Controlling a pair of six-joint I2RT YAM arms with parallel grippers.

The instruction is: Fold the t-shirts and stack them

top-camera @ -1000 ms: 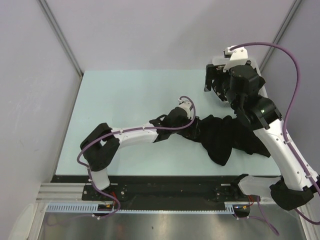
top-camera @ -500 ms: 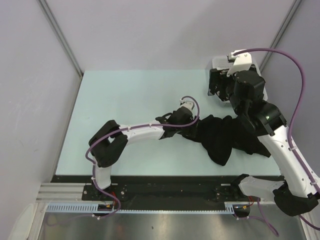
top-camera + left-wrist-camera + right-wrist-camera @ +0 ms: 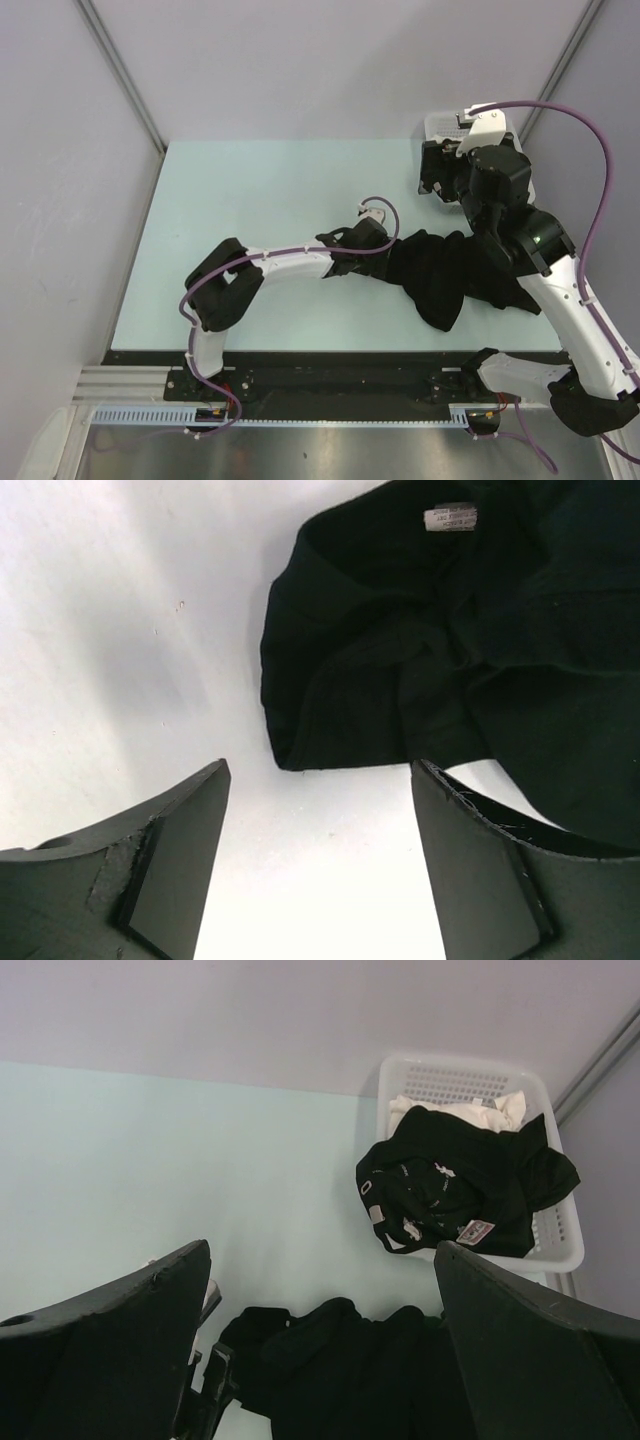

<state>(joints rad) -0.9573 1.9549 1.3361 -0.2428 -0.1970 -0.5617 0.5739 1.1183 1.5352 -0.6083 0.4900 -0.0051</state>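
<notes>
A crumpled black t-shirt [image 3: 450, 275] lies on the pale table, right of centre. In the left wrist view its folded edge [image 3: 330, 710] sits just ahead of my fingertips, and a white neck label [image 3: 449, 517] shows further back. My left gripper [image 3: 385, 252] is low at the shirt's left edge, open, with only bare table between its fingers [image 3: 180, 860]. My right gripper [image 3: 437, 172] hangs open and empty, high above the table near the basket. From the right wrist view the same shirt [image 3: 350, 1360] lies below, between the fingers [image 3: 130, 1310].
A white slotted basket [image 3: 560, 1250] stands at the back right corner, with its rim [image 3: 437, 122] showing past the right arm. It holds a black garment with white prints [image 3: 450, 1190] and some white cloth [image 3: 455, 1112]. Grey walls close the back and both sides.
My left gripper has come down toward the table, at the shirt's edge. The right arm has shifted slightly toward the front, over the basket. The shirt has not moved.
</notes>
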